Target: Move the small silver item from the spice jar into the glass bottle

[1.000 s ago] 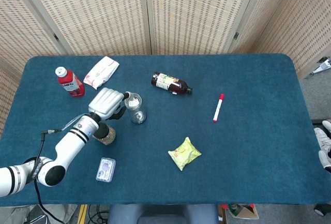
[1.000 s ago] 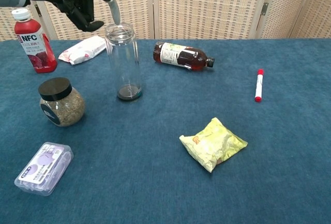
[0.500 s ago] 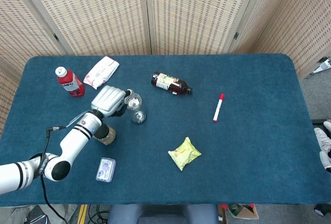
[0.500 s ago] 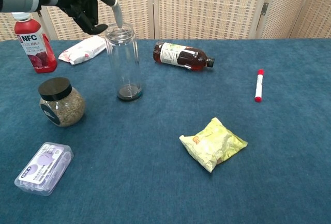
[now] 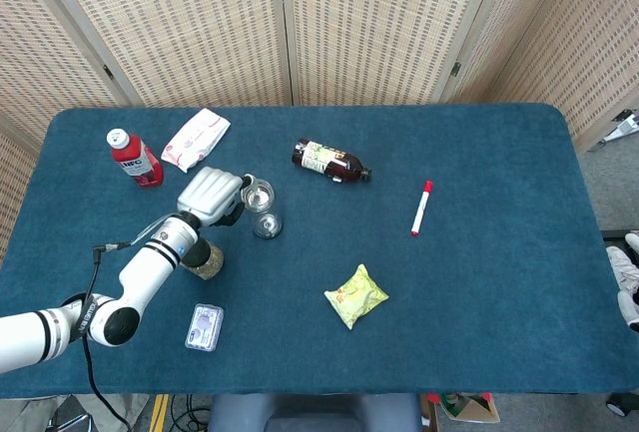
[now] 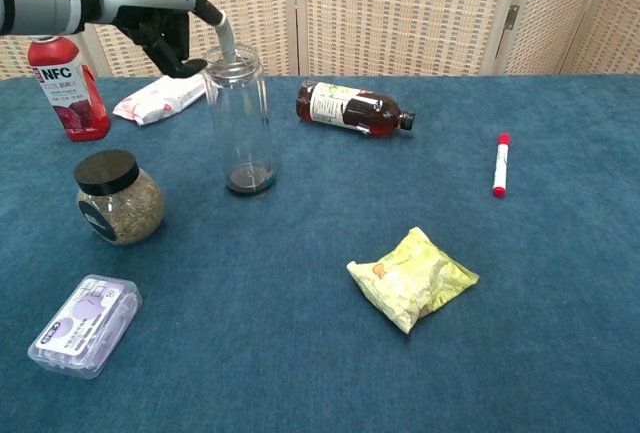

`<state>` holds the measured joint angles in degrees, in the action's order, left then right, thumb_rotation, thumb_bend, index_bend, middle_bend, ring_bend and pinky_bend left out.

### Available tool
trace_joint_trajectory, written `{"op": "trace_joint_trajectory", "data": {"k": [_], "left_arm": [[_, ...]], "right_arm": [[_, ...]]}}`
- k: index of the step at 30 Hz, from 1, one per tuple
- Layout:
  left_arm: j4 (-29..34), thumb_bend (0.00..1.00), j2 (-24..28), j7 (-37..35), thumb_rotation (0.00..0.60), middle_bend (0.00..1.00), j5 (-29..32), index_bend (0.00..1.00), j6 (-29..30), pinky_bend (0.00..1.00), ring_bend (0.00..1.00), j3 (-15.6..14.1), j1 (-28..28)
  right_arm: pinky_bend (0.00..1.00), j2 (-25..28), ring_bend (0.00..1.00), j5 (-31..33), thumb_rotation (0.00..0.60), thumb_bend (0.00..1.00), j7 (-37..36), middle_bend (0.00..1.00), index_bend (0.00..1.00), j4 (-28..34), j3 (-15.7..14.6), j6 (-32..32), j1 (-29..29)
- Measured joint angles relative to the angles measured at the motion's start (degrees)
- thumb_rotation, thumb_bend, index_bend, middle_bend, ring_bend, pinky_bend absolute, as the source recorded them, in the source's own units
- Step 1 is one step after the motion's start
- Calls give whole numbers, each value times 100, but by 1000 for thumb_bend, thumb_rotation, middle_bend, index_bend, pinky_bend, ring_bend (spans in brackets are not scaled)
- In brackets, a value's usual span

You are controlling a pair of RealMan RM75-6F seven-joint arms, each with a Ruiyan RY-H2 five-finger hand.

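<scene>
Head view. Blue-covered table (image 5: 479,282). Left hand (image 5: 212,196), pale shell upward, sits just beside the mouth of the upright glass bottle (image 5: 262,209); the fingers are only partly hidden beneath the shell here. Spice jar (image 5: 206,259), black-lidded, partly under the left forearm. Red juice bottle (image 5: 133,158) upright near the far left edge; white packet (image 5: 196,138) beside it. Brown bottle (image 5: 331,162) lying on its side mid-table. Red-capped marker (image 5: 421,208) well to the right. Yellow snack bag (image 5: 355,295) near the front. Clear plastic case (image 5: 205,326) at front left. Right hand does not appear.

Chest view. Left hand (image 6: 165,25) held above and left of the glass bottle (image 6: 238,119), dark fingers curled together. A slim silver-tipped finger of the hand slopes down to the bottle's rim, its lower end at the opening; no item shows between the fingers. Bottle's base shows a dark ring. Spice jar (image 6: 116,197) stands lid on, well left of the bottle. Juice bottle (image 6: 64,87), packet (image 6: 160,97), brown bottle (image 6: 352,109), marker (image 6: 500,164), snack bag (image 6: 412,278), plastic case (image 6: 84,325) as listed.
</scene>
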<state>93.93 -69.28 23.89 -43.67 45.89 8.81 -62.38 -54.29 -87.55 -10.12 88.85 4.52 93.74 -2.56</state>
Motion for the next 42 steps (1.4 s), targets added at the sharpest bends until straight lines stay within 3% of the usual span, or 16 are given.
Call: {"op": "trace_joint_trajectory", "data": {"k": [17,25,32,38,40,42], "left_arm": [[12,547,-16,18,600,1000,10,325,-30,1000,982,-57,-16],[149,546,73,-200,600,983,-98,317,94,1000,954,59,67],[477,539,335,-756,600,798,-494,246,454,1000,774,218,452],[754,411,630,-815,600,597,-589,245,981,995,623,146,926],[863,402,719,-777,600,540,-589,245,1197,945,568,86,1093],[964,401,796,-754,600,475,-589,245,1421,829,494,20,1294]], "right_arm": [[214,3,102,-10,600,367,6,218,156,7,4,23,-12],[214,6,102,-13,600,367,1,218,155,12,0,36,-26],[214,21,102,-26,600,367,-14,218,155,7,5,16,-7],[214,42,102,-40,600,367,-28,218,156,-3,5,-19,18],[214,45,102,-33,600,367,-31,218,156,-6,7,-37,26],[214,48,102,-25,600,367,-37,218,156,-9,7,-69,39]]}}
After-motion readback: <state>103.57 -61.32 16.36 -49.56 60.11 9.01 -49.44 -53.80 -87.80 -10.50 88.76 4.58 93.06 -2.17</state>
